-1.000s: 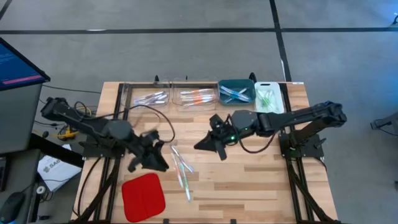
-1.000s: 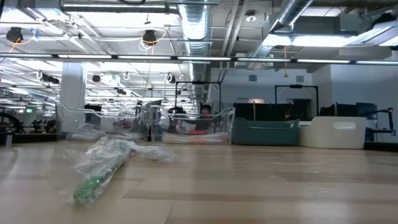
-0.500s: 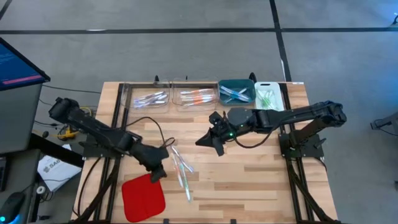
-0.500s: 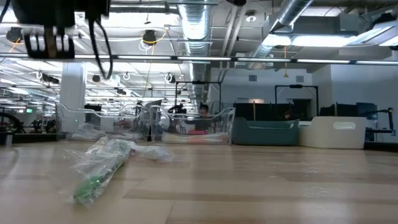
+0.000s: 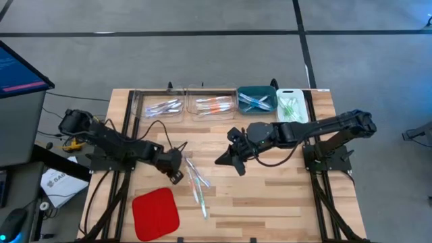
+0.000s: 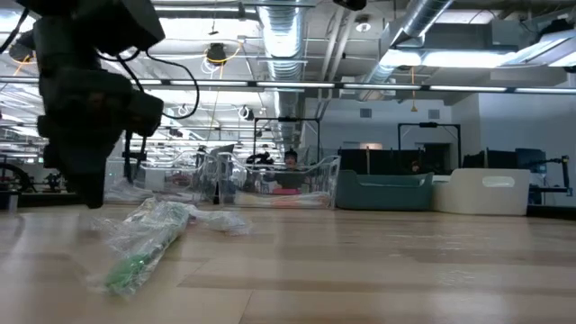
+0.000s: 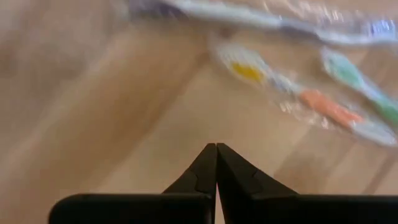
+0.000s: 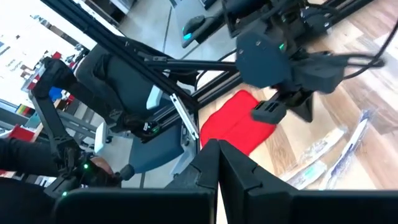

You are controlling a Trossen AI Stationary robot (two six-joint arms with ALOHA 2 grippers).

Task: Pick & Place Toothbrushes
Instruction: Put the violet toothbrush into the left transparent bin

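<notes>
No legible labels; left gripper (image 5: 177,177) closed, empty, beside loose toothbrushes (image 5: 196,180) (mid-tabletop); right gripper (image 5: 221,160) closed, empty

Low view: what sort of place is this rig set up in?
Most likely a large open lab or industrial workshop. Exposed ducts and strip lighting run overhead, more workstations with monitors stand behind the wooden table, and the high view shows a bare concrete floor.

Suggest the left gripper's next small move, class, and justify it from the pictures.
Probably open its fingers, then ease toward the loose toothbrushes. The left gripper is shut on nothing, as the left wrist view shows, and sits just beside that pile, with the red pad nearby. The right gripper waits mid-table, shut.
</notes>
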